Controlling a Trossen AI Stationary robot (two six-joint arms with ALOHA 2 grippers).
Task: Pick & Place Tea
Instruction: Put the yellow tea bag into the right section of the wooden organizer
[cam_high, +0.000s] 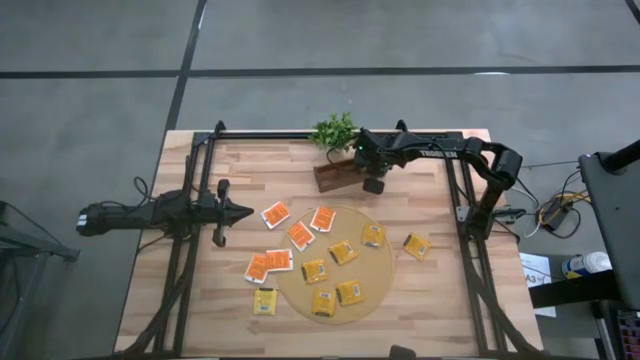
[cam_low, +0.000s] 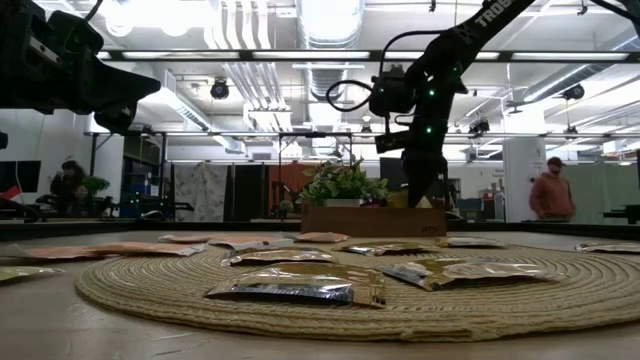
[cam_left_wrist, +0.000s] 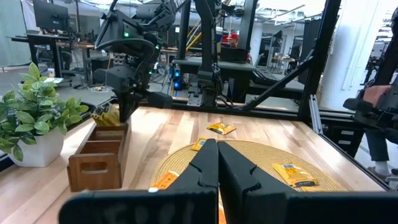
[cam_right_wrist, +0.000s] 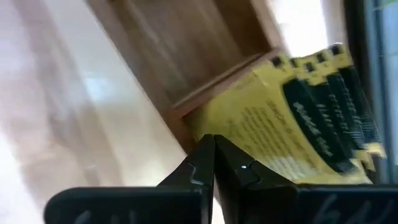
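**Yellow packet goes into the box; the rest wait on the table**

Pale wood planks make up our table (cam_high: 430, 290), framed by dark rails, with a busy workshop beyond. At the left edge our left gripper (cam_high: 243, 212) waits with fingers pressed together and nothing between them, clear of the tea.

Moving right, the tea packets (cam_high: 300, 235) lie flat and loosely scattered: orange-red ones near the left gripper, yellow ones mostly on the round woven mat (cam_high: 380, 275), one yellow packet (cam_high: 417, 245) just off its right rim. Spread out like this, most seem easy to approach alone.

Farther right at the back, our right gripper (cam_right_wrist: 213, 144) hangs over the wooden box (cam_high: 335, 177) beside the small plant (cam_high: 334, 130), fingers closed against a yellow packet (cam_right_wrist: 311, 118) standing in the end compartment; we judge this a drop-off. Room there is tight between plant and box wall, open elsewhere.
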